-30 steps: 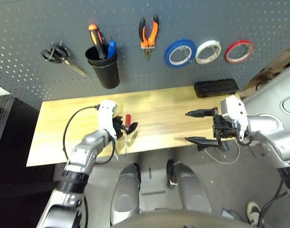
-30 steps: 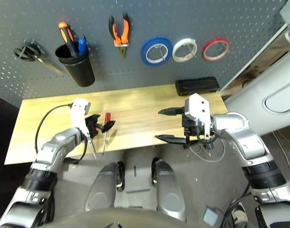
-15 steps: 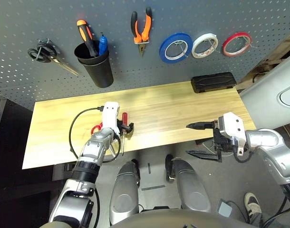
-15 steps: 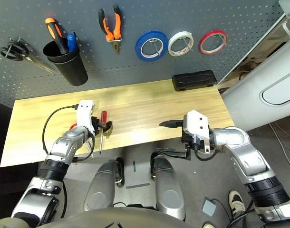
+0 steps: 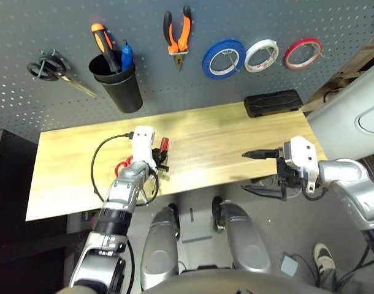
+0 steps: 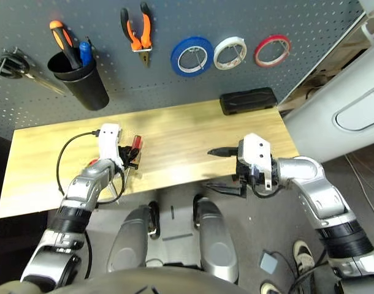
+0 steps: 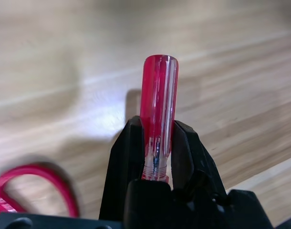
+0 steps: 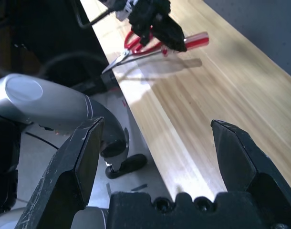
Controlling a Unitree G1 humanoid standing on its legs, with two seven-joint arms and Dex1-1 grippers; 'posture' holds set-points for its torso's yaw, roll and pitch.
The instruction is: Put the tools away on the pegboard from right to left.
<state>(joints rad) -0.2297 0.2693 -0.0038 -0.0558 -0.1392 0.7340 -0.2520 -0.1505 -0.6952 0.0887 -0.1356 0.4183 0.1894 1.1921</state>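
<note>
The pegboard is seen behind the far edge of the wooden table. The right gripper is held released off the near right edge. The screwdriver is grasped by the left gripper above the near left, beside the red-handled scissors.

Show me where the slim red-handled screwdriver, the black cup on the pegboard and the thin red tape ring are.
slim red-handled screwdriver [image 7: 158, 100], left wrist view, on its handle.
black cup [image 5: 124, 89], left eye view, on its side wall.
thin red tape ring [image 5: 291, 54], left eye view, on its red band.
</note>
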